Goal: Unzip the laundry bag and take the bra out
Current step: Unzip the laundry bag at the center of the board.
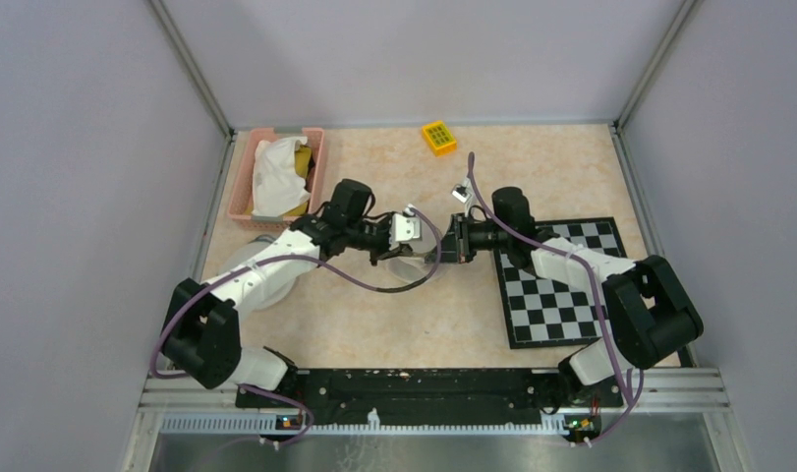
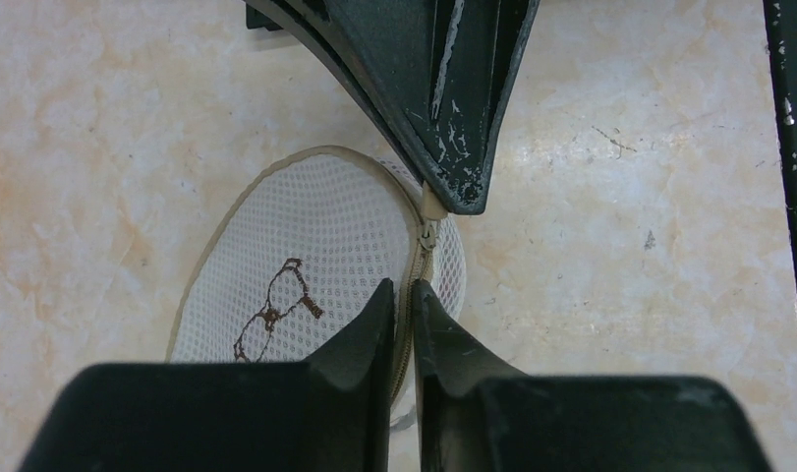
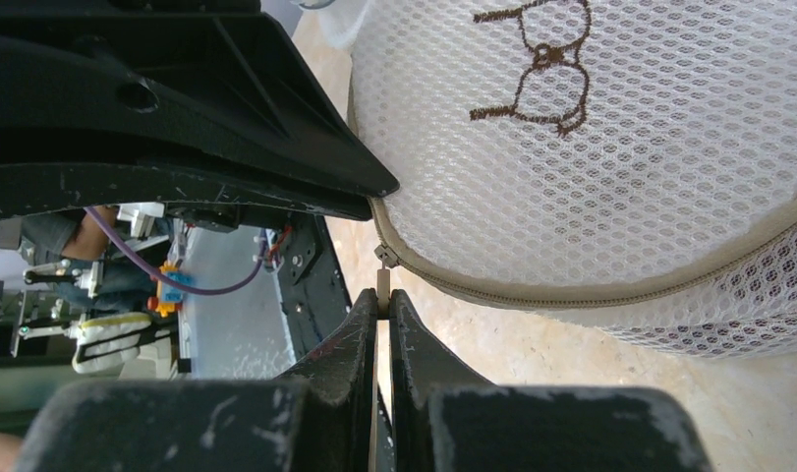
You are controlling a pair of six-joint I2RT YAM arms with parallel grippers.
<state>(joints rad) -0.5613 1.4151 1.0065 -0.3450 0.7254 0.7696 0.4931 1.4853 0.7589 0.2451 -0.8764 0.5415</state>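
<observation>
At the middle of the table [image 1: 424, 329] the laundry bag [image 2: 315, 256] lies zipped between both arms; no bra shows through the mesh. Nearly closed, the left pincer [image 2: 402, 295] pinches the zip seam. The right pincer [image 3: 382, 295] is clamped on the zip pull [image 3: 383, 277]. Draw the pull along the seam line, not outward, while the left pincer anchors the bag

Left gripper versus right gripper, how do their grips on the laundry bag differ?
The left gripper pinches the laundry bag's zipper seam; the right gripper pinches the metal zipper pull. The left gripper reaches from the pink basket's side, the right from the checkerboard's. Both are shut.
</observation>
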